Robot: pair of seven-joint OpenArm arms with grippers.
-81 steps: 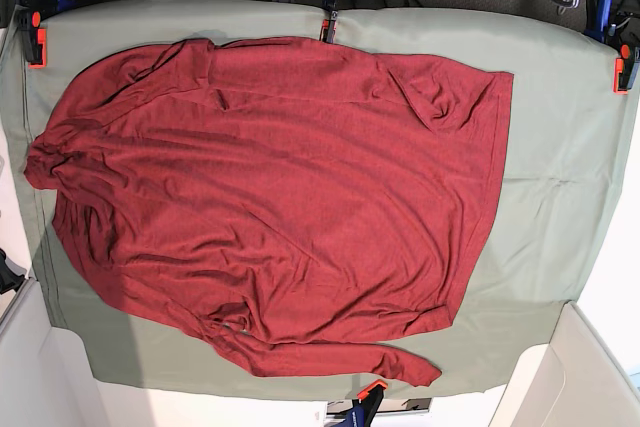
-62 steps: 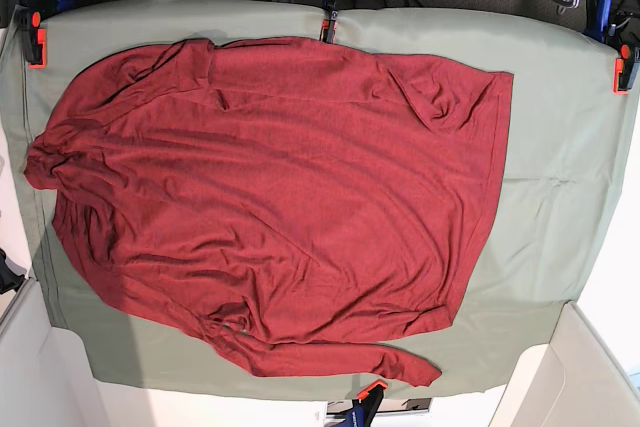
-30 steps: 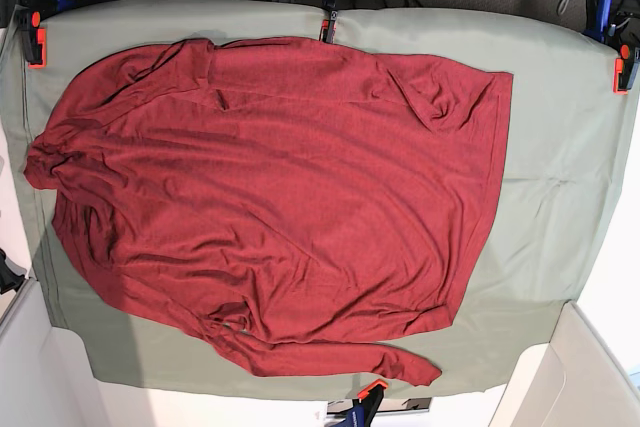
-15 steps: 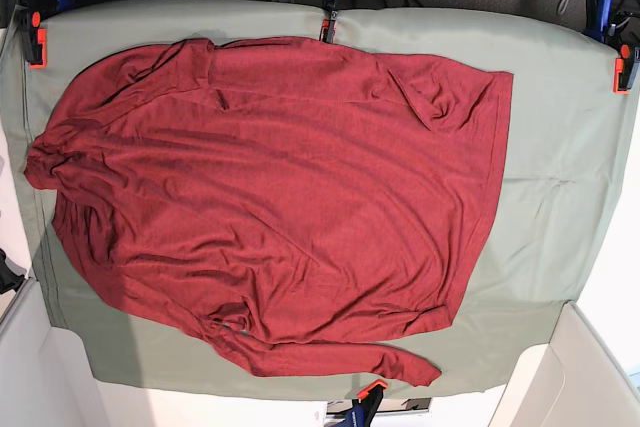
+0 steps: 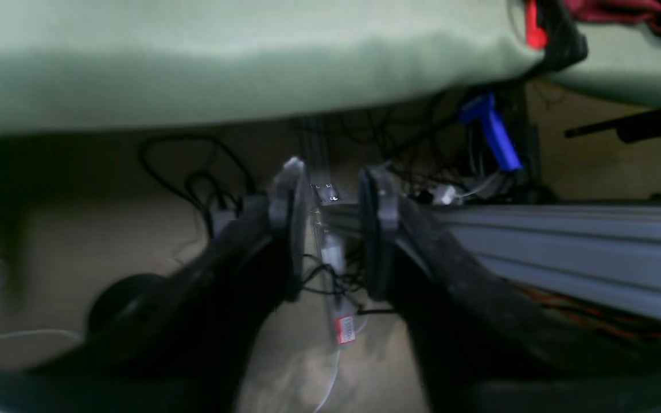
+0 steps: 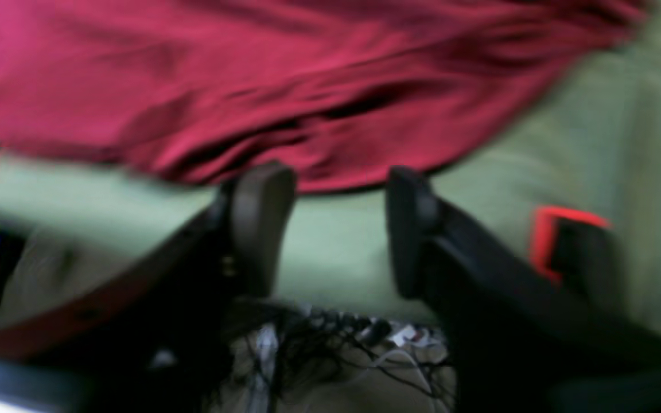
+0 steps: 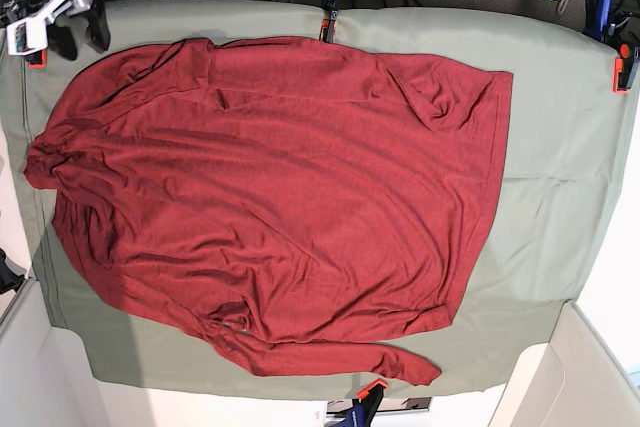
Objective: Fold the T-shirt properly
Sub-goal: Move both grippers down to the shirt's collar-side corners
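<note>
A: status on the jaws?

B: Right gripper (image 6: 336, 229): jaws apart, nothing between them. It's over the pale green cloth sheet (image 6: 594, 132) at the far edge of the table, just short of the T-shirt (image 6: 284, 74). No contact w/ the fabric that I can see. In the base view it sits at the top-left corner (image 7: 78, 29).

A: left?

B: Left gripper (image 5: 330, 229): jaws parted w/ a clear gap, empty. It's off the table, below the sheet's edge, cables and floor behind it. Base view shows only a bit of that arm at the top right, well apart from the shirt.

A: shirt itself?

B: T-shirt (image 7: 270, 197) lies spread flat on the sheet, collar end to the left of the base view, hem to the right. One long sleeve runs along the near edge (image 7: 340, 357), the other is bunched over the body near the far edge. Wrinkled, but no fold in it.

A: so progress?

B: Imo basically at the start. Nothing folded, nothing gripped. All left to do: sleeves in, sides over, then halve it. Right arm looks closest to a first grab at the shoulder corner; left has to come up over the table first.
</note>
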